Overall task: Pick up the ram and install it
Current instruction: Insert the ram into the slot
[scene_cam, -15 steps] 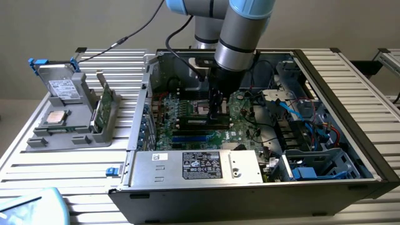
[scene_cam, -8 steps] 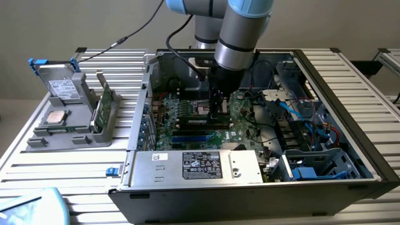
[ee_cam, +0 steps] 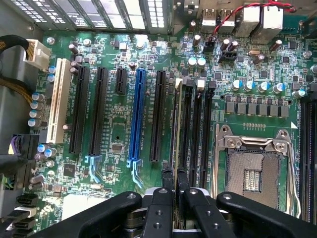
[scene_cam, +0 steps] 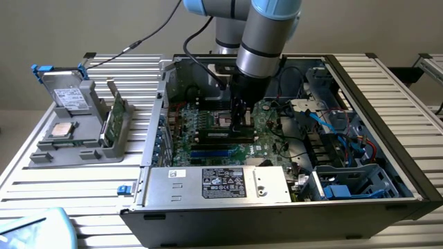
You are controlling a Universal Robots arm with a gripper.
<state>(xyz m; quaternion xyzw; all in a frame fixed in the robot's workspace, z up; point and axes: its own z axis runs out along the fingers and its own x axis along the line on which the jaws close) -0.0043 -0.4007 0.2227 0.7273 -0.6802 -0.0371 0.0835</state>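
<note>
Pincer (ee_cam: 176, 174): narrow, clamped on ram (ee_cam: 177, 124). Ram: held edge-down, parallel with memory slots (ee_cam: 188, 129), on side away from CPU socket (ee_cam: 250, 173); we judge alignment meant to let contacts seat squarely.

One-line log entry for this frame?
step: install | claw: shut on ram stick | position: over memory slots beside processor socket | seated: cannot tell

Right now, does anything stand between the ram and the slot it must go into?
Nothing visible does. The ram, gripped between the fingers, stands edge-on over the motherboard, in line with the empty black slots beside it. Whether it is already seated cannot be told.
</note>
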